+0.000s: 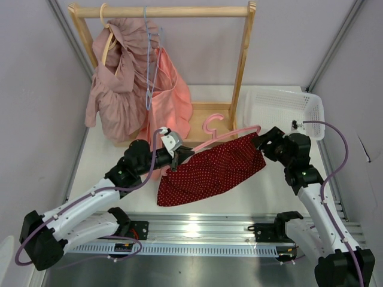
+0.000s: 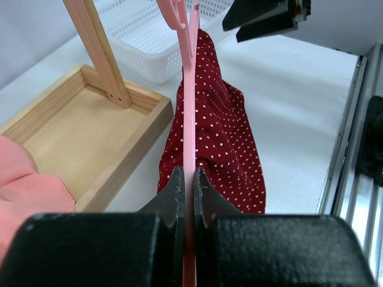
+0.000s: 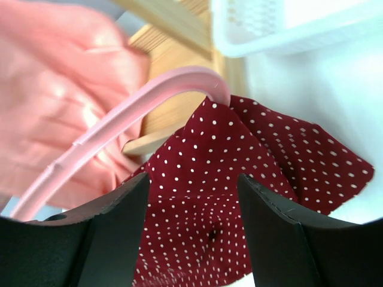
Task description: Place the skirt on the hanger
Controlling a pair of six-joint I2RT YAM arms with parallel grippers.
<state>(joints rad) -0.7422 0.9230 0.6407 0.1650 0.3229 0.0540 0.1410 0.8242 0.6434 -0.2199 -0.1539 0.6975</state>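
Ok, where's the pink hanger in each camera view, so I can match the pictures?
Top external: the pink hanger sits at centre, slanting up to the right.
Left wrist: the hanger is a thin upright strip down the middle, clamped in the left pincer.
Right wrist: the hanger is a curved bar from lower left to upper centre.
Shared landmark: the white basket, at the top or upper right in all three.

Left end effector (image 2: 189,180) clamped on hanger (image 2: 189,107); skirt (image 2: 230,143) draped along it, white basket (image 2: 140,60) behind.
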